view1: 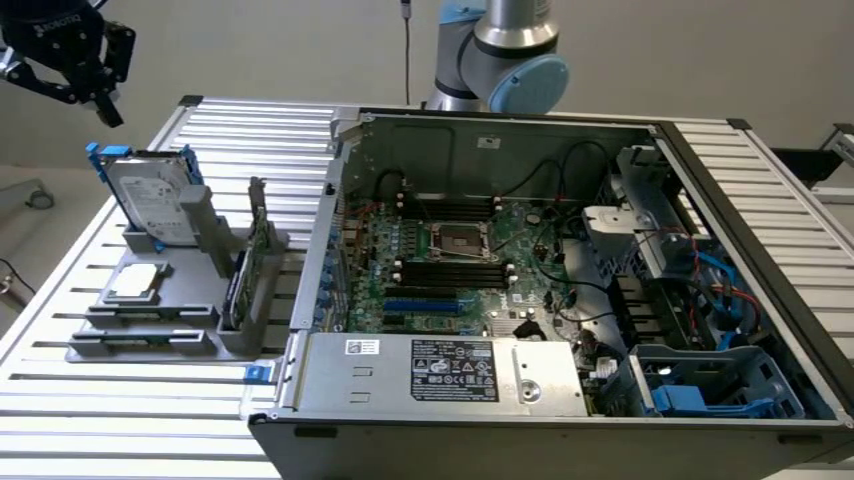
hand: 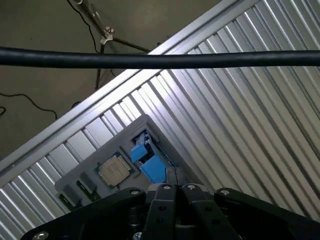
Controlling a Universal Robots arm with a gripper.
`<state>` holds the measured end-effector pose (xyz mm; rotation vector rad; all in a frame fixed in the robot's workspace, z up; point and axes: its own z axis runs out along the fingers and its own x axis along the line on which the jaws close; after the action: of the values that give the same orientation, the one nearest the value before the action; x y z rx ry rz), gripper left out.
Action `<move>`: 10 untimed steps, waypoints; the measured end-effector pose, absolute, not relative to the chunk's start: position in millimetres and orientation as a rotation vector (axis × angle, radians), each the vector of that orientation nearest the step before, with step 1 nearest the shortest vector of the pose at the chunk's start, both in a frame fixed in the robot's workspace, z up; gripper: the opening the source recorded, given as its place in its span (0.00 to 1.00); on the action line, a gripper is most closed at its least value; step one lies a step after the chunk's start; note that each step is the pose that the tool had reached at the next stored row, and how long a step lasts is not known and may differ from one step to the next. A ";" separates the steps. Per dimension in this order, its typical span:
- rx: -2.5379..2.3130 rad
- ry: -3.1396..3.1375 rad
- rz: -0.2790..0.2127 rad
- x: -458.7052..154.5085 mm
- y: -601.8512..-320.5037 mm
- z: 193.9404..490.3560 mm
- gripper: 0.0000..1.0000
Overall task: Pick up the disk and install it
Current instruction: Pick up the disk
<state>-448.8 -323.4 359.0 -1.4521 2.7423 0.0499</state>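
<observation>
The exterior view takes in most of the slatted worktop. An open computer case sits at its middle and the exterior view's right, motherboard exposed, with blue drive bays in its near right corner. To the exterior view's left of the case stands a grey rack. The disk is upright in the far end of the rack, label facing out, its blue carrier frame showing at the top and side edges. A small square chip lies flat on the rack nearer the camera, and a thin circuit card stands on edge between the disk and the case. The gripper hangs above the disk, clear of it and a little to the exterior view's left.

The wrist view looks straight down past the gripper. Its fingers are pressed together with nothing between them. Just beyond their tips is the blue frame of the disk seen end-on, with the chip beside it in the rack. A black cable crosses this view.
</observation>
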 end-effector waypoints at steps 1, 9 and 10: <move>-1.479 2.729 0.051 -448.8 -323.4 358.6 0.11; -1.676 2.618 0.057 -448.8 -323.5 354.6 0.11; -1.699 2.604 0.058 -448.8 -323.4 354.1 0.11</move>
<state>-448.8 -323.4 354.1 -1.6990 2.6035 0.0575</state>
